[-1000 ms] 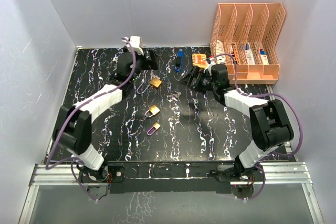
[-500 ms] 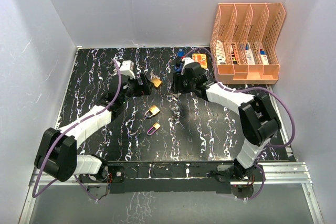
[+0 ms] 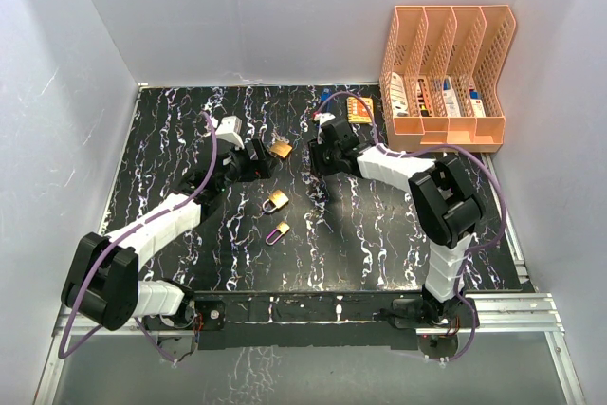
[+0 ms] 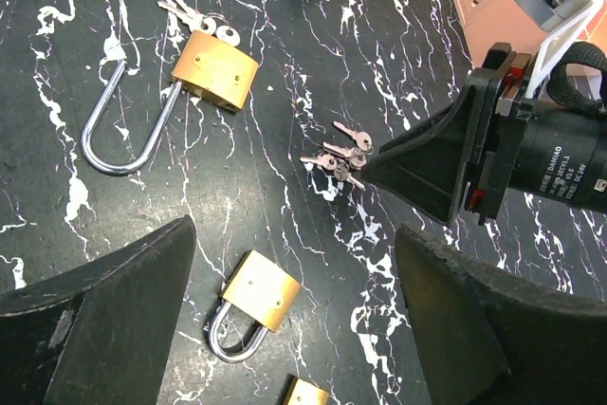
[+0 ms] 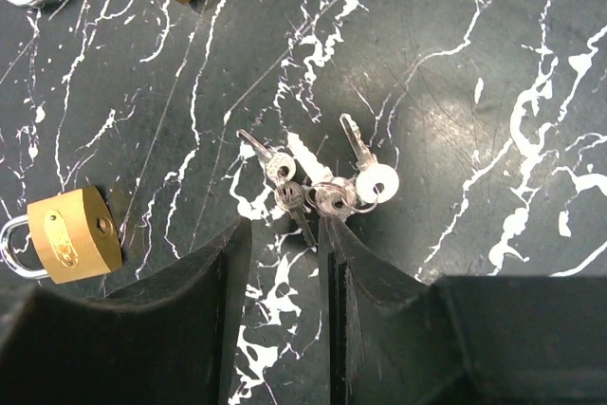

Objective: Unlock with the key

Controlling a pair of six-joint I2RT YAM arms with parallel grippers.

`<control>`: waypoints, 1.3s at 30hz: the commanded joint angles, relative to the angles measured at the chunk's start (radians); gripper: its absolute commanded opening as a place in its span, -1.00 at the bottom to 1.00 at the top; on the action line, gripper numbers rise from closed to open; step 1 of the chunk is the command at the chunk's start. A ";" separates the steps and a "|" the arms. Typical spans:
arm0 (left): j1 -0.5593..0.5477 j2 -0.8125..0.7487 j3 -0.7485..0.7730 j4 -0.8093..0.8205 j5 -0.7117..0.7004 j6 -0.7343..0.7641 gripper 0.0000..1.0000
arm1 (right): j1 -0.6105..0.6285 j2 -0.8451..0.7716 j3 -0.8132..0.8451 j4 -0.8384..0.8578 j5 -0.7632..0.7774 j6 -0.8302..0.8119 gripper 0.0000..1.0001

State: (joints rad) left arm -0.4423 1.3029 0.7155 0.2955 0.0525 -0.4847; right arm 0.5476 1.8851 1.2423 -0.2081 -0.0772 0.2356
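Observation:
A bunch of small silver keys (image 5: pixel 318 187) lies on the black marbled table (image 3: pixel 379 225), also in the left wrist view (image 4: pixel 341 154). My right gripper (image 5: pixel 285 225) is down at the bunch, its jaws narrowed but still apart, and one key blade lies in the gap at the fingertips. From above the right gripper (image 3: pixel 321 160) sits mid-table. A brass long-shackle padlock (image 4: pixel 213 68) with its own keys lies to its left. My left gripper (image 4: pixel 296 234) hangs wide open above a medium brass padlock (image 4: pixel 258 296), holding nothing. A small padlock (image 3: pixel 281 230) lies nearer.
An orange file rack (image 3: pixel 446 64) with small items stands at the back right. A blue tool (image 3: pixel 324 100) and an orange notepad (image 3: pixel 360 106) lie near it. Grey walls close in the table on three sides.
My right gripper has come down to the key bunch from just beside it, and its jaws have narrowed. The left arm has come from the back to the padlocks.

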 commanded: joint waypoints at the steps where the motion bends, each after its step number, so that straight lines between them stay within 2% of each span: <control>1: -0.004 -0.021 -0.002 -0.002 0.017 -0.008 0.68 | 0.014 0.019 0.061 0.029 0.015 -0.034 -0.35; 20: -0.004 -0.014 -0.002 -0.024 -0.004 0.014 0.68 | 0.034 0.121 0.134 0.003 0.028 -0.040 -0.50; 24: -0.004 -0.010 0.000 -0.025 -0.006 0.017 0.68 | 0.034 0.124 0.139 0.002 0.032 -0.037 -0.63; 30: -0.004 0.003 -0.001 -0.019 0.001 0.017 0.68 | 0.035 0.126 0.142 0.001 0.038 -0.033 -1.00; 33: -0.004 0.005 -0.003 -0.019 0.004 0.017 0.68 | 0.035 0.131 0.146 -0.003 0.038 -0.035 -1.00; 39: -0.003 0.000 -0.004 -0.021 0.003 0.018 0.68 | 0.034 0.142 0.159 -0.015 0.036 -0.033 -0.88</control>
State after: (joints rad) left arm -0.4423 1.3136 0.7116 0.2802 0.0498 -0.4725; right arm 0.5789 2.0117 1.3453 -0.2344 -0.0513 0.2089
